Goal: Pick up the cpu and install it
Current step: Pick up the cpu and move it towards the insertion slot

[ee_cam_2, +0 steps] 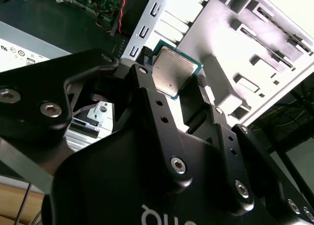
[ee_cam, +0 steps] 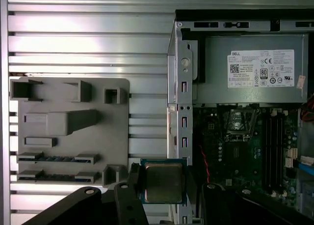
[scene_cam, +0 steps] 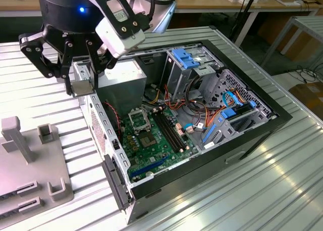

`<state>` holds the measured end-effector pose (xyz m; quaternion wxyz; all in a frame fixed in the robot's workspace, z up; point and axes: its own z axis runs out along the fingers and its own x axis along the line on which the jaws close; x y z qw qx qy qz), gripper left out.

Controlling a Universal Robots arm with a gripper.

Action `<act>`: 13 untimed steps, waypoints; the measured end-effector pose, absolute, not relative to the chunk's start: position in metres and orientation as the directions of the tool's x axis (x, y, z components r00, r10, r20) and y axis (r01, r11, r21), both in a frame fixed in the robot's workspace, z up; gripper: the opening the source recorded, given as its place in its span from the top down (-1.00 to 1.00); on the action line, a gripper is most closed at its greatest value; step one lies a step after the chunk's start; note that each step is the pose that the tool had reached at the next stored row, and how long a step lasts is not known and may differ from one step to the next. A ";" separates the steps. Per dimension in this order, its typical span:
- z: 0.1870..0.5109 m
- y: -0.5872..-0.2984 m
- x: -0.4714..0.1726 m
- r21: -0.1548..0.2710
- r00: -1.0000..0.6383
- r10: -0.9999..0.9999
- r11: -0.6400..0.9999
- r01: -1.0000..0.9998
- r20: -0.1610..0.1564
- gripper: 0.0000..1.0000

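Parts tray: we've got a grey moulded tray [scene_cam: 30, 160] lying on the ribbed metal table [scene_cam: 282, 190], just outside the computer case [scene_cam: 176, 176] on the exterior view's left.
Gripper: the black gripper [scene_cam: 81, 74] hangs over the case wall closest to that tray, well up off the table.
Jaws: pinching the cpu by two opposite edges, and we get a good look at that in both wrist views.
Cpu: the cpu [ee_cam_2: 172, 70] [ee_cam: 163, 182] is up in the air between the fingers [ee_cam_2: 152, 102], silver top showing. It's right above that tray-side case wall, not down on the board.
Power supply: the grey box [ee_cam: 250, 68] sits inside the case, in the corner near the gripper.
Motherboard: the green board [scene_cam: 151, 140] lies flat on the case floor. It carries the silver socket frame [scene_cam: 139, 121], with the long black memory slots [scene_cam: 169, 127] just beside it.
Drive cage: the blue-tabbed metal cage [scene_cam: 189, 64] sits deeper in the case toward the exterior view's right, with loose cables around it.
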<state>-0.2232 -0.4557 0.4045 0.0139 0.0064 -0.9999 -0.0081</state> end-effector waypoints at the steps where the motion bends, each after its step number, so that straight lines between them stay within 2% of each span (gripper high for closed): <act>1: 0.404 -0.456 -0.222 0.016 -1.000 -0.013 1.000 -0.012 0.027 0.05; 13: 0.403 -0.456 -0.200 0.016 -1.000 -0.010 1.000 -0.009 0.025 0.05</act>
